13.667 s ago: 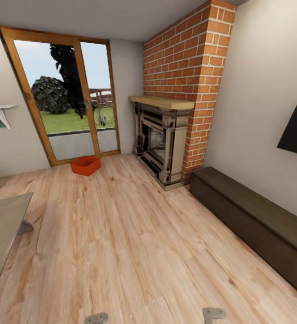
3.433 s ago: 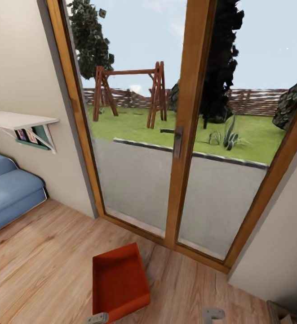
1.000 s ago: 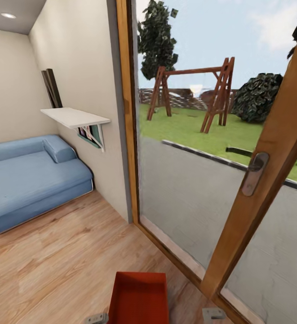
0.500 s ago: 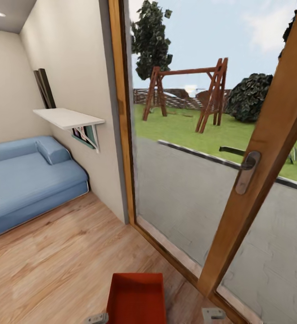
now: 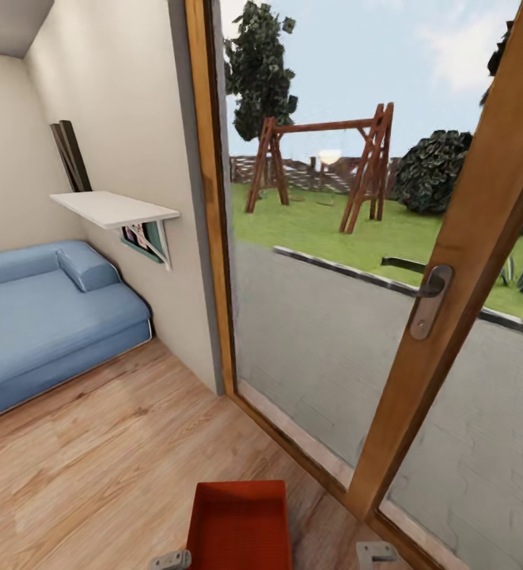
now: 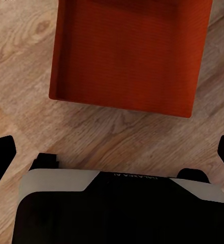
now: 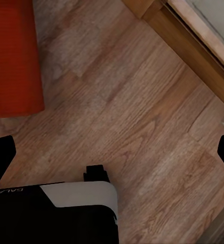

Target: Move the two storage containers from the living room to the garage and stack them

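bright daylight through the glass door (image 5: 324, 348), soft rendered textures, dimmer wrist views, wide-angle slant

I count one storage container (image 5: 240, 524) on the wood floor (image 5: 95, 459) ahead of my left gripper (image 6: 112, 152) and off to the side of my right gripper (image 7: 112, 152). Beyond it: one sofa (image 5: 47, 313), one wall shelf (image 5: 111, 210), one door handle (image 5: 427, 301), one swing frame (image 5: 324, 162).

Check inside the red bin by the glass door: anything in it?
The storage container looks empty: bare red bottom in the left wrist view. Its near end is cut off at the head view's edge, and nothing shows what lies beneath it.
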Tool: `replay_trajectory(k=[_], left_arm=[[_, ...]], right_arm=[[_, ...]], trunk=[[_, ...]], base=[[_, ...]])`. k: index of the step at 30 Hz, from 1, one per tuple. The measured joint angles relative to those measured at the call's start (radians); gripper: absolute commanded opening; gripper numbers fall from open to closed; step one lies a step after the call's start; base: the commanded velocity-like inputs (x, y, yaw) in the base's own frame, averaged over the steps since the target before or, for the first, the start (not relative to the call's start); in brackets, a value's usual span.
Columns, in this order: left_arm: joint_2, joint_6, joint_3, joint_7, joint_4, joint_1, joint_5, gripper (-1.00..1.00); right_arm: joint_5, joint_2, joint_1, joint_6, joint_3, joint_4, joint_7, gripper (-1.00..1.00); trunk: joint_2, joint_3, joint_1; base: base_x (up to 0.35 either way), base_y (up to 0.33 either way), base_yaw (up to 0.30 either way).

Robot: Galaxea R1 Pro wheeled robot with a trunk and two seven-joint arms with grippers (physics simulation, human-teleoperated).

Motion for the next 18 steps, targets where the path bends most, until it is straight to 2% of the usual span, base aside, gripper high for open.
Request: replay_trajectory(k=[14, 18], left_arm=[[0.0, 0.0, 0.0, 0.0, 0.0, 0.0, 0.0, 1.0], [0.0, 0.0, 0.001, 0.0, 0.0, 0.0, 0.0, 1.0]], right_arm=[[0.0, 0.0, 0.0, 0.0, 0.0, 0.0, 0.0, 1.0], [0.0, 0.0, 0.0, 0.0, 0.0, 0.0, 0.0, 1.0]], trunk=[[0.0, 0.0, 0.0], [0.0, 0.0, 0.0]], base=[[0.0, 0.007, 0.0], [0.026, 0.144, 0.0]])
